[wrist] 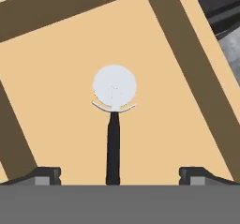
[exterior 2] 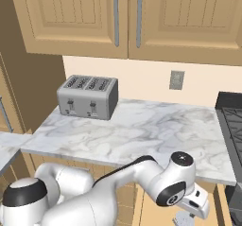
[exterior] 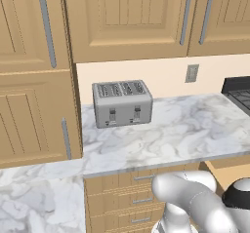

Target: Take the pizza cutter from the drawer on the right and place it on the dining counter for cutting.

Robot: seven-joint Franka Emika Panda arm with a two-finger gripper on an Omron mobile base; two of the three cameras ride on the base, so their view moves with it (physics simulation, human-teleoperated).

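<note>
The pizza cutter (wrist: 112, 124) lies flat on the floor of the open drawer (wrist: 51, 78). It has a round pale blade and a slim black handle that points toward my hand. My gripper (wrist: 120, 175) hangs open above the handle's end, one fingertip (wrist: 47, 174) to each side and well apart from it. Nothing is held. The drawer's brown walls (wrist: 187, 63) frame the tan floor. In the right base view my arm bends down below the worktop's front edge into the drawer's tan opening (exterior 2: 153, 211). The dining counter is out of view.
A silver toaster (exterior: 122, 103) stands on the marble worktop (exterior: 185, 129) under oak wall cabinets (exterior: 132, 17). A black stove (exterior 2: 231, 121) adjoins the worktop on the right. Narrow drawers with silver bar handles (exterior: 141, 200) sit below, left of my arm.
</note>
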